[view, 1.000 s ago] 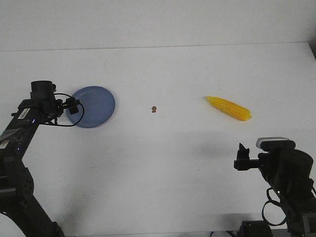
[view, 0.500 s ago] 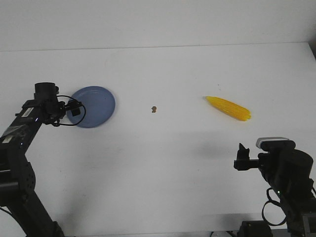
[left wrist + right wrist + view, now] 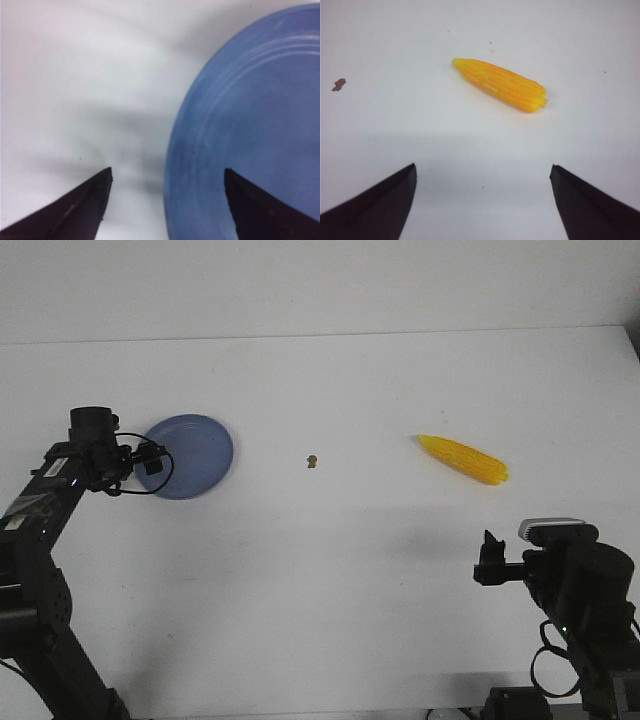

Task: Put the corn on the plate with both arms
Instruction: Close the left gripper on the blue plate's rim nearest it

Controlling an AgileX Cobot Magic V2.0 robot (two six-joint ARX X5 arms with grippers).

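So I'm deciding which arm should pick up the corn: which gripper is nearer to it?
Right. The right gripper sits open just in front of the corn, while the left gripper is far across the table at the plate.

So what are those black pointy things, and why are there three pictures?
They are the grippers of a robot with two black arms. One picture looks forward over the white table. The other two come from small cameras on each arm's wrist, so you see the gripper tips up close.

The left gripper is open, with one tip over the edge of the blue plate and one over the table. The right gripper is open too, and looks at the yellow corn, which lies on the table away from it. A tiny brown speck sits between plate and corn. Nothing is held.
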